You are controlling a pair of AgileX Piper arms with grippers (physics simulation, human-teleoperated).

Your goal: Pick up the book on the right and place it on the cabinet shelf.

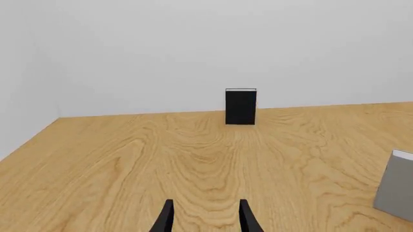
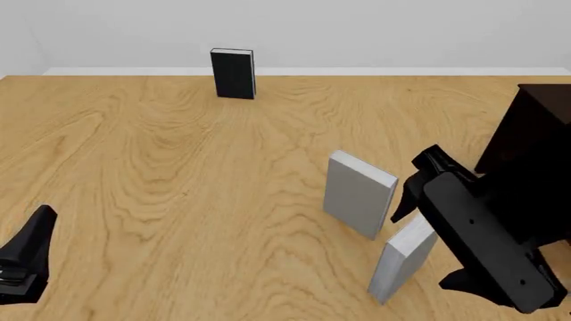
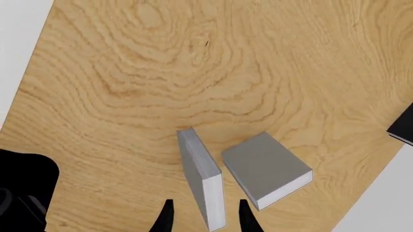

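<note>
Right pincer (image 3: 205, 217): your fingers stand parted on either side of the book's near end. Whether the fingertips touch the covers, you cannot tell; nothing is clearly held.

The book (image 2: 403, 257): it stands upright on the tabletop (image 2: 178, 174), just in front of the right arm and nearest the camera in the front view. Its long axis runs up from the tabletop, leaning a little. The white page block shows along its top edge, and in the right wrist view (image 3: 201, 169) its thin edge lies straight along your fingers.

Second grey book (image 2: 359, 192): it stands just beside the first, farther from you and slightly to the left, its broad grey cover facing the camera. The two look apart.

Cabinet (image 2: 526, 167): very dark, at the right edge of the front view, beyond the right arm. Its shelf is not clearly visible.

Black book (image 2: 233, 73): upright at the far edge of the tabletop, well apart from the grey pair.

Left pincer (image 1: 205, 217): your fingers are parted over bare wood, with nothing between them.
</note>
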